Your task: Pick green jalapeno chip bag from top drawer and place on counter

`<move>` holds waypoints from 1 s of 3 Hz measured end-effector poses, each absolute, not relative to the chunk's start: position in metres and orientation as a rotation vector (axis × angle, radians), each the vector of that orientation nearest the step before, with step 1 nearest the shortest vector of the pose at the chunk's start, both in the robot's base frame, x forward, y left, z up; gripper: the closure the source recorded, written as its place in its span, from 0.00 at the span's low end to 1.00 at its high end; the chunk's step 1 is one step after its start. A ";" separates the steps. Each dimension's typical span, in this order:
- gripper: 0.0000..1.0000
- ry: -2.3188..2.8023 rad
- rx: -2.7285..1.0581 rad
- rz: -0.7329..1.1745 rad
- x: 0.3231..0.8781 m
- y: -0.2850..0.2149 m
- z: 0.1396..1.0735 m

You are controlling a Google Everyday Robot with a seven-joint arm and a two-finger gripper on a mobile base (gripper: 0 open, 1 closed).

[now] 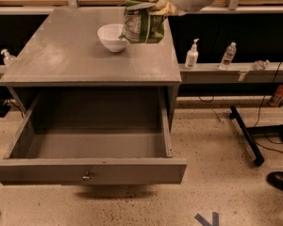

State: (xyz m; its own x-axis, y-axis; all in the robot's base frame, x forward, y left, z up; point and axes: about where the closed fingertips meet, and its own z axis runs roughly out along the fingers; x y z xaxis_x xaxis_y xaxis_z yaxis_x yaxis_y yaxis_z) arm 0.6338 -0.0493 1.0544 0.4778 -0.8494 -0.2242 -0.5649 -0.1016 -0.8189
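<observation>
Got the gripper (pixel 156 6) up at 12 o'clock, fingers clamped on the green jalapeno chip bag (pixel 142 25) hanging over the counter (pixel 75 55), so could easily clip the white bowl (pixel 112 36) at its 3 o'clock coming down.

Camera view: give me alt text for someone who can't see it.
The gripper holds the green jalapeno chip bag above the far right part of the counter, next to a white bowl. Below, the top drawer stands pulled open and empty.

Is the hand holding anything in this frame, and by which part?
Yes: the hand, over the back of the counter, grips the green jalapeno chip bag by its top edge, next to the white bowl.
</observation>
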 end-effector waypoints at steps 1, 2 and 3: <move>1.00 1.262 -1.765 -0.375 0.668 -0.045 1.024; 1.00 1.317 -1.767 -0.359 0.688 -0.042 0.983; 0.85 1.345 -1.793 -0.361 0.696 -0.032 0.951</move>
State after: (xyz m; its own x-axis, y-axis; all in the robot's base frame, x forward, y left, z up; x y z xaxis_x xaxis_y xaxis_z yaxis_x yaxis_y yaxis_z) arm 0.6961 -0.0323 0.9511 0.3816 -0.8908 -0.2467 -0.6474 -0.0671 -0.7592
